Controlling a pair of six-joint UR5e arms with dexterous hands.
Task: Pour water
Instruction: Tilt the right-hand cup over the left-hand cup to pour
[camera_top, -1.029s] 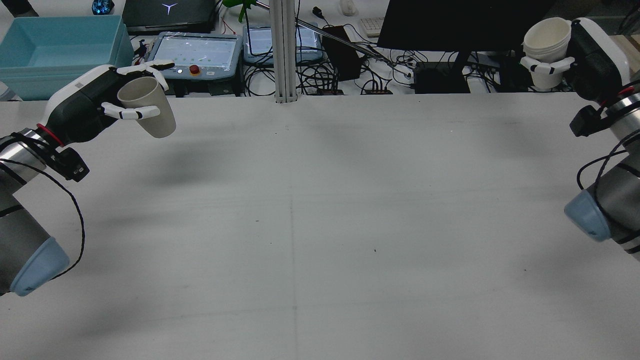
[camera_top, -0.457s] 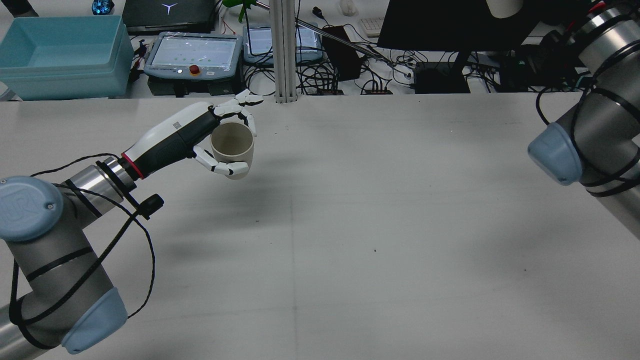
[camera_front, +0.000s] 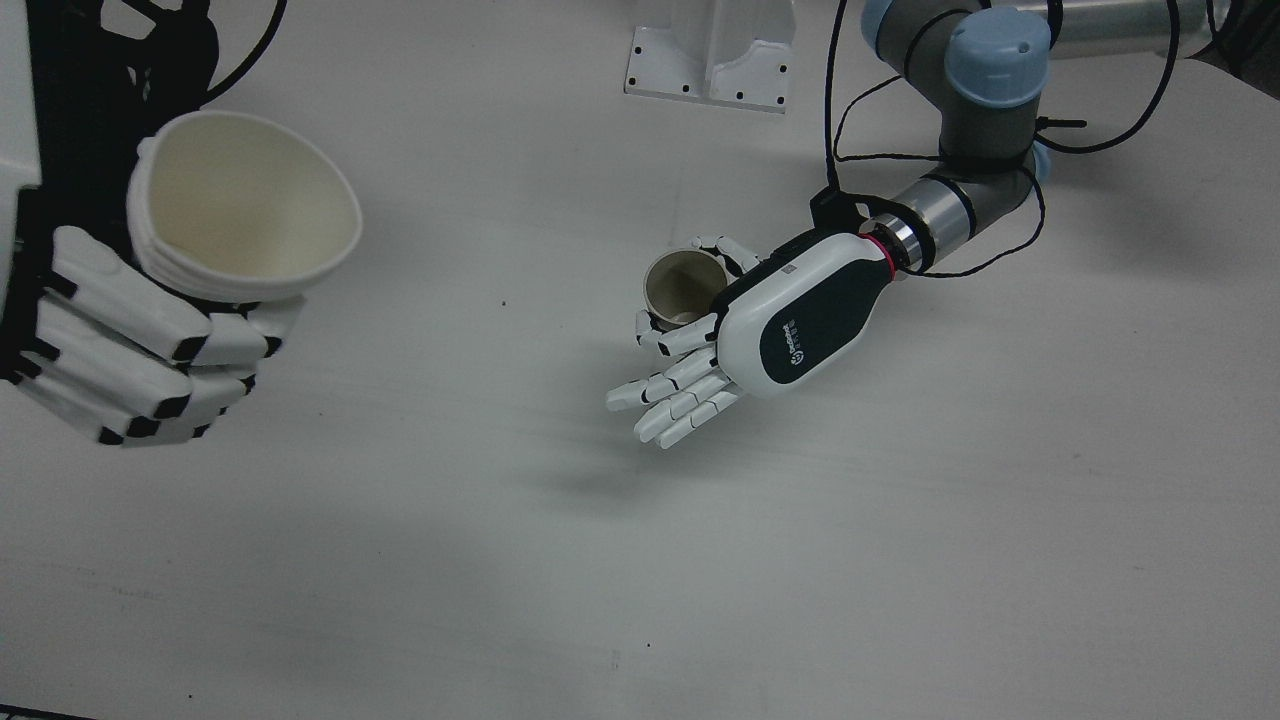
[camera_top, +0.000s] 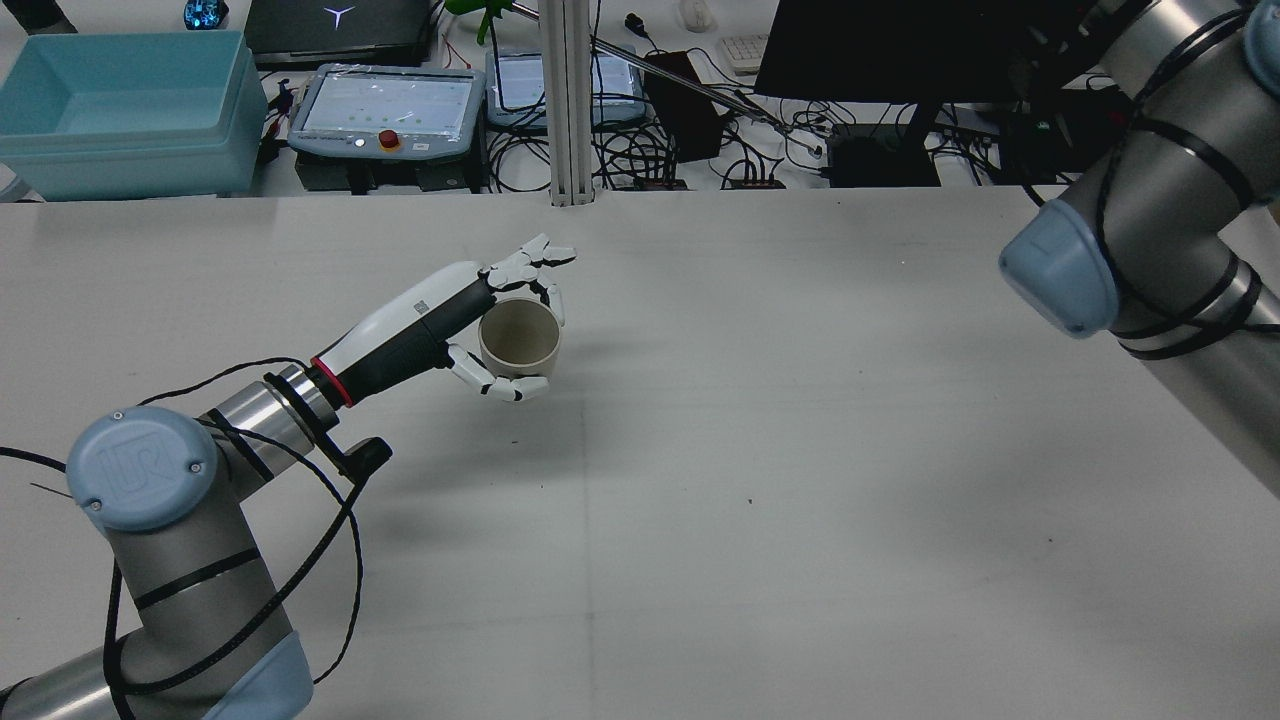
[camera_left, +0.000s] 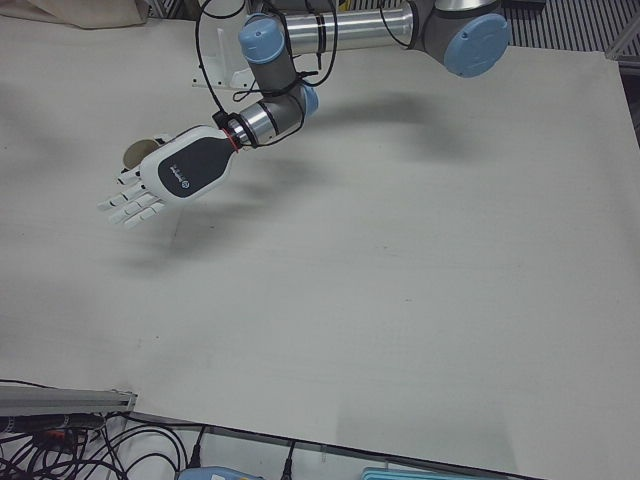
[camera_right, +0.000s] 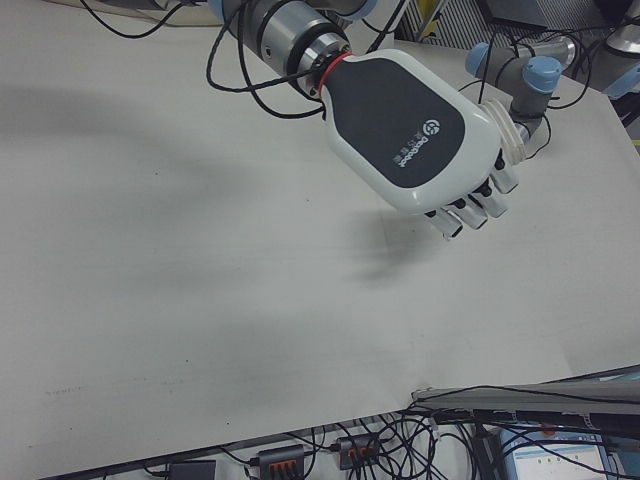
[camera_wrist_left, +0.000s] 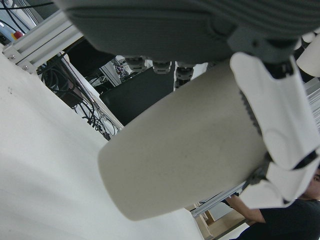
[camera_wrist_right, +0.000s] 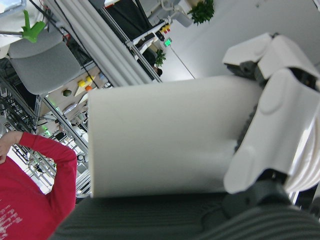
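Note:
My left hand (camera_top: 450, 320) is shut on a beige paper cup (camera_top: 518, 340) and holds it upright, well above the table, left of the middle. In the front view the cup (camera_front: 680, 290) is pinched at its side while the hand's (camera_front: 790, 325) other fingers stick out straight. The left hand view shows the cup's (camera_wrist_left: 185, 155) bottom well clear of the table. My right hand (camera_front: 130, 340) is raised high, shut on a stack of white paper cups (camera_front: 240, 215), open end up. Its back fills the right-front view (camera_right: 415, 130). The rear view shows only its arm (camera_top: 1130, 230).
Beyond the table's far edge stand a blue bin (camera_top: 120, 105), a teach pendant (camera_top: 385, 110), a metal post (camera_top: 567, 100), a dark monitor (camera_top: 900, 50) and tangled cables. A white pedestal base (camera_front: 710, 60) sits at the robot's side of the table.
My left hand has carried the beige cup from the far left edge toward the table's middle and lower. My right arm has risen, taking the white cups out of the rear view's top.

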